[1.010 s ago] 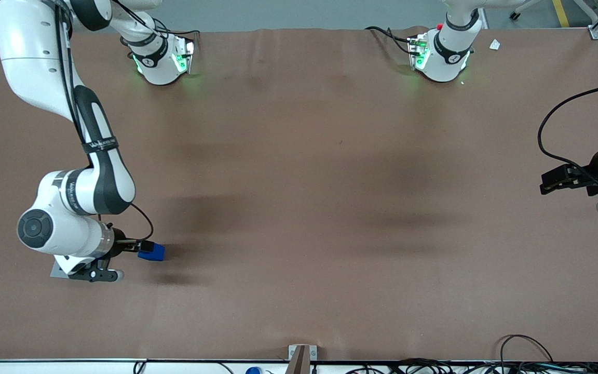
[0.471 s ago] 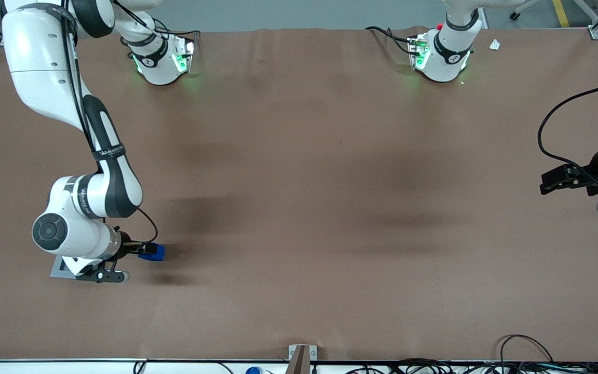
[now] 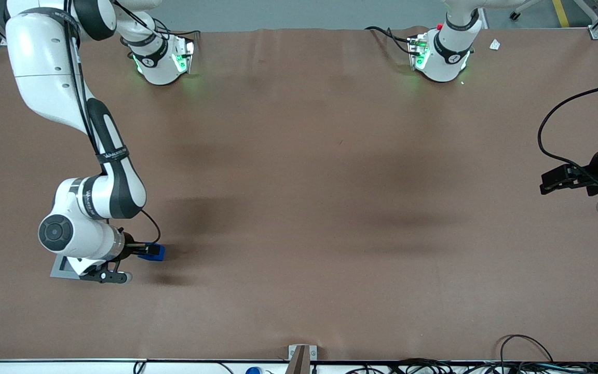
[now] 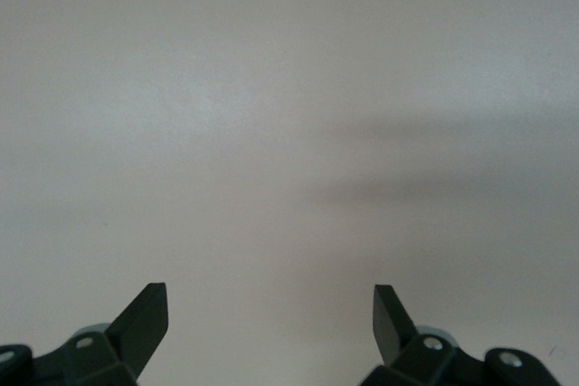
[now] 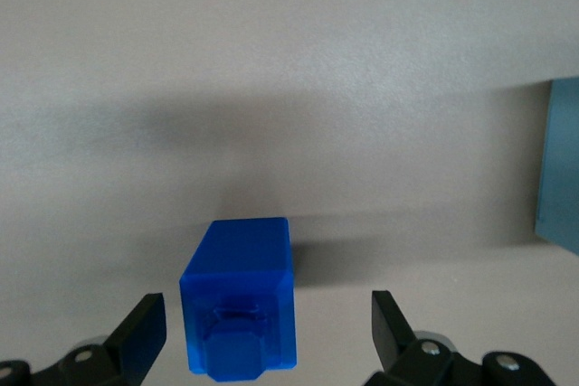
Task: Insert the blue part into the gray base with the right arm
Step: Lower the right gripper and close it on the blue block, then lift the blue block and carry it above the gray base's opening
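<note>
The blue part lies on the brown table near the working arm's end, its narrower stub pointing toward the wrist camera. My right arm's gripper hangs low over it and is open. The part sits between the two fingers, close to one finger and well apart from the other. Neither finger touches it. The gray base sits beside the part, mostly hidden under the wrist in the front view. One edge of the base shows in the right wrist view.
Both arm bases stand at the table's edge farthest from the front camera. The parked arm's gripper hangs at its own end of the table. Cables lie along the edge nearest the camera.
The right arm's wrist has come down a little toward the blue part, hiding less of the gray base. The blue part has not moved.
</note>
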`<action>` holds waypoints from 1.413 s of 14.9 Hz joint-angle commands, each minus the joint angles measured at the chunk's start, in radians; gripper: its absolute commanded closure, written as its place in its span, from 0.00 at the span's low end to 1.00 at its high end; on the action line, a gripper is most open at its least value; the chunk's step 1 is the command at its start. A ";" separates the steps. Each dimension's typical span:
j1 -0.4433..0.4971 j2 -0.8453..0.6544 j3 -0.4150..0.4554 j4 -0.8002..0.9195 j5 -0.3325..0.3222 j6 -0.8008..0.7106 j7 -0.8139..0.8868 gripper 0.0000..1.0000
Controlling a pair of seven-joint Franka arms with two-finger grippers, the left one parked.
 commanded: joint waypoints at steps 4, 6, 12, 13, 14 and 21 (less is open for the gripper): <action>0.019 -0.006 -0.001 -0.016 -0.004 0.013 0.061 0.11; 0.021 -0.004 -0.001 -0.018 -0.004 0.013 0.061 0.16; 0.024 -0.006 -0.001 -0.021 -0.013 0.013 0.060 0.55; 0.024 -0.006 -0.001 -0.021 -0.013 0.012 0.060 0.66; 0.024 -0.006 -0.001 -0.021 -0.013 0.010 0.058 0.80; -0.007 -0.104 -0.016 0.045 -0.021 -0.074 0.046 0.99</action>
